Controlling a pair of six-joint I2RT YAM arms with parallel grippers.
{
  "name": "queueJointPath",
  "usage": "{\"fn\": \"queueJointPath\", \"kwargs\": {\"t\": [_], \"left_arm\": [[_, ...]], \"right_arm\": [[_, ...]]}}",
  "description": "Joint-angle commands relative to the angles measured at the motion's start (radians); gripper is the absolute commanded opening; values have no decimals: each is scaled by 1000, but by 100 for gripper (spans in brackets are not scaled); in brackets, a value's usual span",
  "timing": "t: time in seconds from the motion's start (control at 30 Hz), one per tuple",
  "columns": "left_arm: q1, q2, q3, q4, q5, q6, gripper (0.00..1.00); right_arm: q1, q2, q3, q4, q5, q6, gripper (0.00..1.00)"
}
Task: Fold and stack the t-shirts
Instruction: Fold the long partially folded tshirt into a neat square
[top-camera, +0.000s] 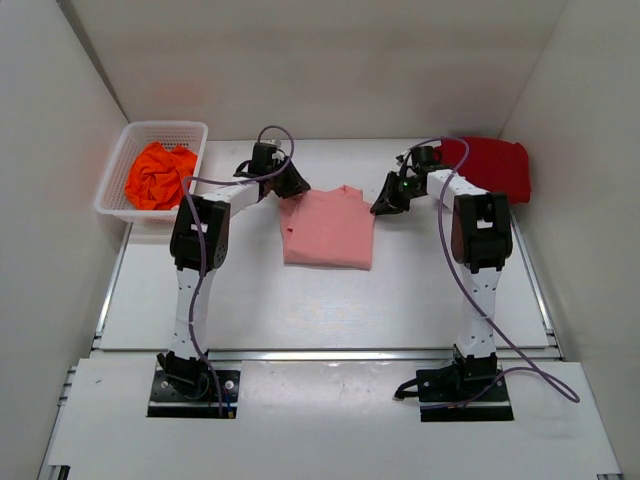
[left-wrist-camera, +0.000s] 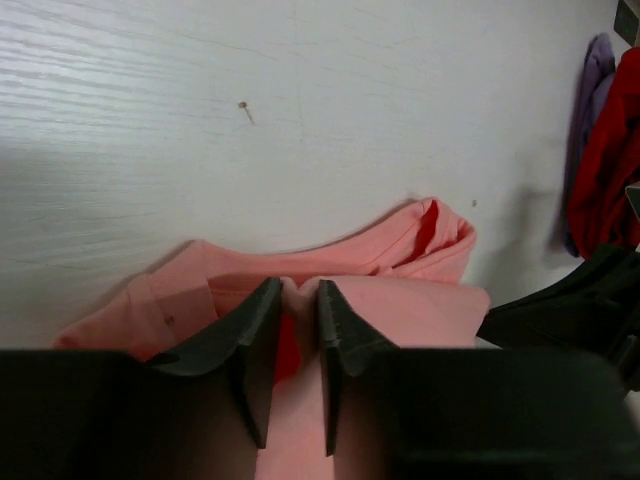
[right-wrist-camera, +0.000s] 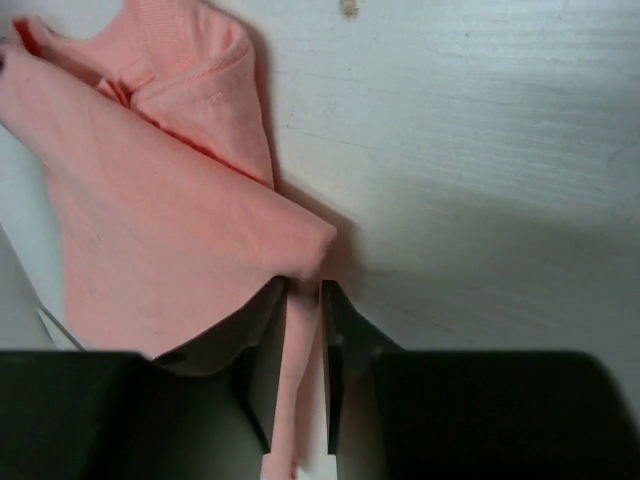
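Observation:
The salmon-pink t-shirt (top-camera: 328, 230) lies partly folded at the table's middle. My left gripper (top-camera: 292, 184) is shut on its far left corner; the left wrist view shows pink cloth (left-wrist-camera: 400, 300) pinched between the jaws. My right gripper (top-camera: 386, 203) is shut on the far right corner; the right wrist view shows a fold of pink cloth (right-wrist-camera: 170, 230) between the jaws. The dark red t-shirt (top-camera: 492, 165) lies folded at the far right, also seen in the left wrist view (left-wrist-camera: 610, 160). The bright orange t-shirt (top-camera: 160, 175) is crumpled in the basket.
The white lattice basket (top-camera: 120, 160) stands at the far left by the left wall. White walls close in the table on the left, right and back. A purple cable (top-camera: 455, 270) hangs along each arm.

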Motion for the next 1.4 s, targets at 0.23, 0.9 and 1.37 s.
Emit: {"fn": "queueJointPath", "kwargs": {"t": [0.23, 0.9, 1.37], "left_arm": [[-6, -126, -40, 17, 80, -37, 0], [66, -916, -802, 28, 43, -62, 0], [159, -606, -606, 156, -49, -48, 44]], "right_arm": [[8, -58, 37, -11, -26, -29, 0], [206, -483, -187, -23, 75, -109, 0], [138, 97, 603, -319, 124, -261, 44]]}}
